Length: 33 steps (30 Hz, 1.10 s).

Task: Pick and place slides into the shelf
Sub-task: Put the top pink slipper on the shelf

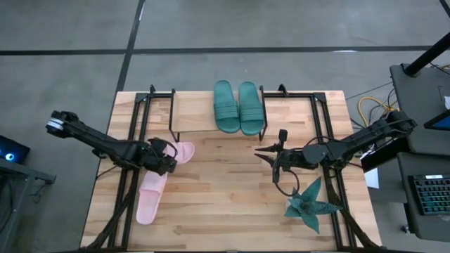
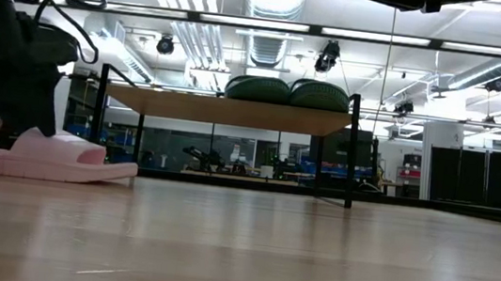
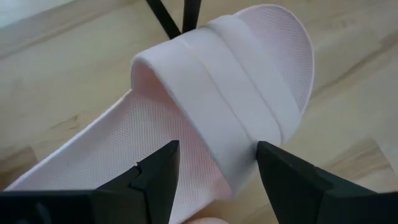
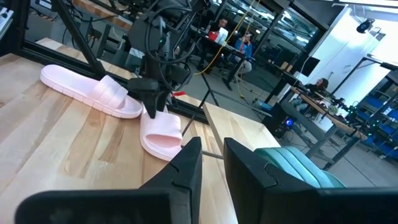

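Two dark teal-green slides [image 1: 238,105] lie side by side on the right part of the shelf [image 1: 191,116], a light board on thin black legs; the low view shows them on top [image 2: 284,90]. One pale pink slide [image 1: 184,151] lies flat on the table before the shelf, the other [image 1: 150,197] nearer the near edge. My left gripper [image 1: 166,156] [image 3: 214,168] is open over the first pink slide [image 3: 205,106], with its fingers on either side of the strap's end [image 3: 249,143]. I cannot see that they touch it. My right gripper [image 1: 271,156] [image 4: 212,155] hovers right of centre, narrowly open and holding nothing.
A spiky teal plant [image 1: 309,205] stands near the table's right near corner, close to my right arm. Black frame rails [image 1: 128,190] run along both table sides. The shelf's left half [image 1: 186,112] is bare board. Bare tabletop lies between the two grippers [image 1: 225,183]. People sit in the room beyond.
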Tool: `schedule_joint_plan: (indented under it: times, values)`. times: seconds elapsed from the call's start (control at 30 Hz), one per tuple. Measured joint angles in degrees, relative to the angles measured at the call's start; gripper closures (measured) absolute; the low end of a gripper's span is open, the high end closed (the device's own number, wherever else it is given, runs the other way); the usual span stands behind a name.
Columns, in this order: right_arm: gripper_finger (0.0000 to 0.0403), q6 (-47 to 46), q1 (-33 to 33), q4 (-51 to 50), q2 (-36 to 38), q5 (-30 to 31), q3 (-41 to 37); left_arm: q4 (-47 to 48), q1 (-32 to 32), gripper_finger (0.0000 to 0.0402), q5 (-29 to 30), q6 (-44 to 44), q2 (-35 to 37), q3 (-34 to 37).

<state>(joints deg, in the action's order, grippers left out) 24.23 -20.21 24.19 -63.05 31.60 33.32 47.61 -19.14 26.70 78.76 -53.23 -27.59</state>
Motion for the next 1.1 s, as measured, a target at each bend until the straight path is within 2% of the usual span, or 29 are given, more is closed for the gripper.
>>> schedule_joint_plan:
  times: [0.1, 0.2, 0.47, 0.53, 0.77, 0.87, 1.1]
  values:
    - [0.0342, 0.0, 0.0, 0.0, 0.0, 0.0, 0.0, -1.3, 0.0, 0.021, 0.4, -0.6, -0.7, 0.0]
    - [0.0342, 0.0, 0.0, 0.0, 0.0, 0.0, 0.0, -2.4, 0.0, 0.0237, 0.1, -2.7, -0.6, 0.0]
    - [0.0343, 0.0, 0.0, 0.0, 0.0, 0.0, 0.0, -3.5, 0.0, 0.037, 0.2, -6.5, -0.7, 0.0]
    - [0.0341, 0.0, 0.0, 0.0, 0.0, 0.0, 0.0, -4.0, 0.0, 0.0392, -0.9, -7.9, -0.3, 0.0]
    - [0.0346, 0.0, 0.0, 0.0, 0.0, 0.0, 0.0, -4.8, 0.0, 0.0399, -8.7, -12.8, 2.2, -1.4]
    - [0.0346, 0.0, 0.0, 0.0, 0.0, 0.0, 0.0, -5.7, -0.1, 0.04, -13.9, -16.7, 3.0, -3.5]
    - [0.0339, 5.2, 0.0, 0.1, 0.0, -0.5, 0.0, -5.2, 0.0, 0.0401, -16.0, -19.7, 3.8, -10.3]
